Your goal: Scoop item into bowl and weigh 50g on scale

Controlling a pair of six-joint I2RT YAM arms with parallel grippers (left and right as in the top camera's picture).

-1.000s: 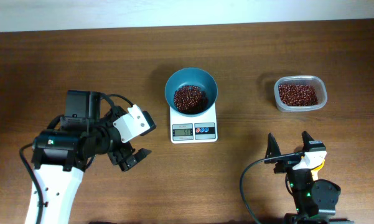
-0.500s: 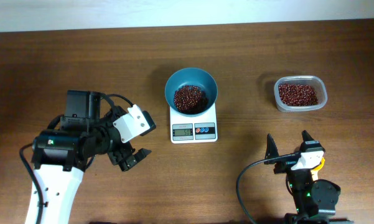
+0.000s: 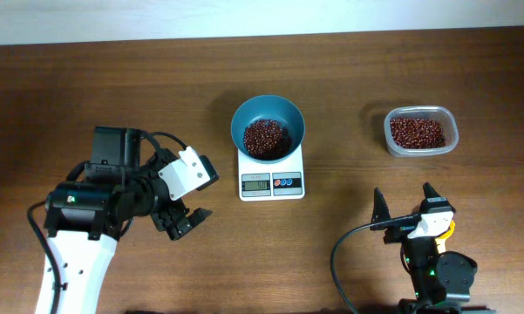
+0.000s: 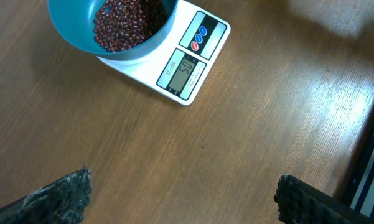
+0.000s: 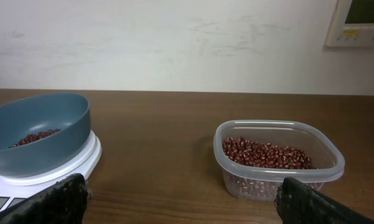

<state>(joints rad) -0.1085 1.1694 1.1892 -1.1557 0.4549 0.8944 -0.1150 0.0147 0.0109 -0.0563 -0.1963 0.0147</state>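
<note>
Nothing has shifted lately: the beans (image 3: 266, 138) sit in the bowl (image 3: 248, 118) atop the scale (image 3: 271, 181), while our left tool (image 3: 189, 221) and right tool (image 3: 404, 196) stay spread, empty, well apart from the scale; weighing looks finished.

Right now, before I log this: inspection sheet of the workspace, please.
Surface: brown wooden table, no stray beans seen.
Job's things: teal bowl holding beans sits on the white scale; display lit, digits unclear.
Clutter: clear tub of more beans, right of the scale, apart from it.
Tools: left tool open, empty; right tool open, empty.
Cables: black cable loops beside the right arm.
Surroundings: pale wall; wall panel top right.
</note>
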